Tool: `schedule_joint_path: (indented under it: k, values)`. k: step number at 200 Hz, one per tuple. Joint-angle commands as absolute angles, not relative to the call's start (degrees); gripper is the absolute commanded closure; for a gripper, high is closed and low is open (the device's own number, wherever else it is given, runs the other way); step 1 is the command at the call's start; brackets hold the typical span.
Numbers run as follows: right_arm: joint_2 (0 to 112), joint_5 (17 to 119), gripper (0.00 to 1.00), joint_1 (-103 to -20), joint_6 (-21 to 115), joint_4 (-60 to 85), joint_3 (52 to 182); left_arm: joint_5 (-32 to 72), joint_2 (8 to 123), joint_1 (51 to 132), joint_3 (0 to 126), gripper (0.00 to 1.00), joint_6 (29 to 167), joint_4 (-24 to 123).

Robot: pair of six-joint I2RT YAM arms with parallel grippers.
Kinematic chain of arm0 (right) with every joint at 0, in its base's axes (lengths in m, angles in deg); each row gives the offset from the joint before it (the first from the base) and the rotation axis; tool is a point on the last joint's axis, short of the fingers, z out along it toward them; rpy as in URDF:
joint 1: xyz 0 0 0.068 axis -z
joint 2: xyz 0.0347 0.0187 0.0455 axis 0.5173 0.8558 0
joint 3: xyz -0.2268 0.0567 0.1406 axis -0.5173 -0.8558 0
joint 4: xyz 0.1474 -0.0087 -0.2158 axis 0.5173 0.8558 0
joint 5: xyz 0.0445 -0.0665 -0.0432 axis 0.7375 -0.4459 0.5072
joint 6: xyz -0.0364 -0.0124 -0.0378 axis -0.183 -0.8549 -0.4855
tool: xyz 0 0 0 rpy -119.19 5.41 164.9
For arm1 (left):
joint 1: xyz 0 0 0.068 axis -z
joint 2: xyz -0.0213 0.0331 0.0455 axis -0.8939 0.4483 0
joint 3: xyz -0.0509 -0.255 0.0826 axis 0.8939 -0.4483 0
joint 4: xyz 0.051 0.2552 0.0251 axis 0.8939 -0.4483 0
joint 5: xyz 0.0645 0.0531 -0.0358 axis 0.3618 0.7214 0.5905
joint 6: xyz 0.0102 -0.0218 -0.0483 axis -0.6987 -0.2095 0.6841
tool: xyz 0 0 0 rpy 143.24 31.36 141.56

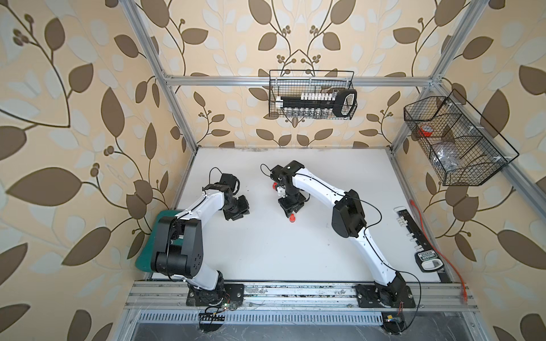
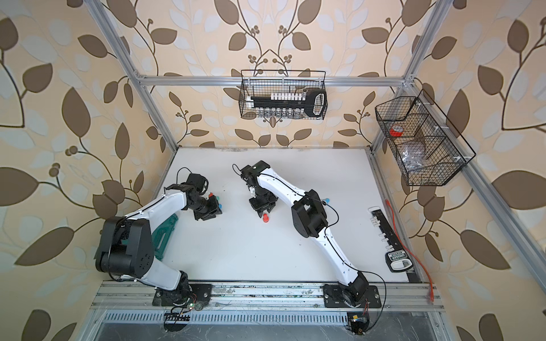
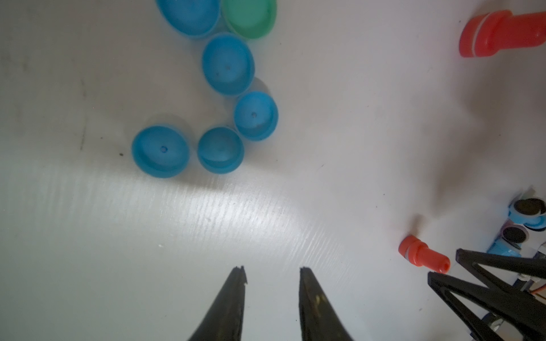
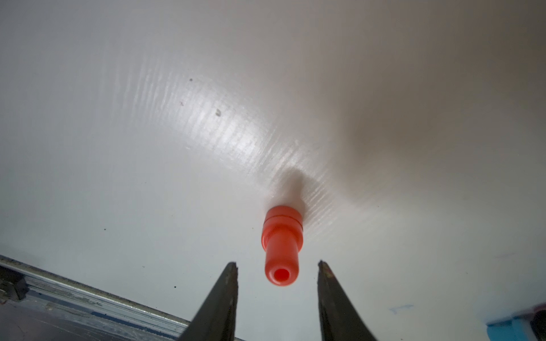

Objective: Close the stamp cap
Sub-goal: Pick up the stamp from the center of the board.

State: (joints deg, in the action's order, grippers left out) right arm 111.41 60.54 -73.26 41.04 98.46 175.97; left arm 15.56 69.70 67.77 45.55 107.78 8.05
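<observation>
Fingers first: the right fingers (image 4: 229,289) stand well parted and hold nothing. Just ahead of their tips, in line with the gap but touching neither finger, is the red stamp (image 4: 280,246) — its narrow, holed end faces the wrist camera, while its wide end, ringed by a thin seam, points away. Whether it stands or lies I cannot tell from that view. In both top views the red stamp (image 1: 292,218) (image 2: 266,218) is on the white surface (image 1: 266,251) right at those fingertips, near the middle.

The left fingers (image 3: 233,290) are parted by a narrower gap and are also empty, over bare surface. Beyond them in the left wrist view are five blue caps (image 3: 161,150), hollow side up, strung in a loose curve with some touching. A green cap (image 3: 251,17) sits just beside the farthest ones. Off to one side is a second red stamp (image 3: 502,35). Near the right arm's black fingertips are two blue stamps (image 3: 529,214) with dark round faces, partly cut off by the picture's edge.

Farther out, the two arms reach in from a rail at the near edge, their ends close together. Two wire baskets — one on the back wall (image 1: 295,85), one on the side wall (image 1: 419,115) — hang above the surface.
</observation>
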Motion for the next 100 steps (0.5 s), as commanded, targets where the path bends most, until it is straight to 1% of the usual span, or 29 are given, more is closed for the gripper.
schedule_joint_path:
  k: [1,19,38,100]
  values:
    - [112.4,59.3,0.6,-73.3,41.1,98.8,176.0,15.7,69.6,67.3,47.4,0.67,106.8,7.3]
    - [112.6,59.2,0.61,-73.3,41.0,98.4,175.8,15.6,69.8,67.2,47.6,0.67,106.9,7.4]
    - [113.0,59.1,0.65,-73.1,41.0,98.2,176.1,15.6,70.1,67.2,47.9,0.67,106.9,7.3]
    - [113.9,59.8,0.67,-73.2,40.8,98.9,176.3,15.9,70.1,67.1,48.0,0.67,106.8,7.2]
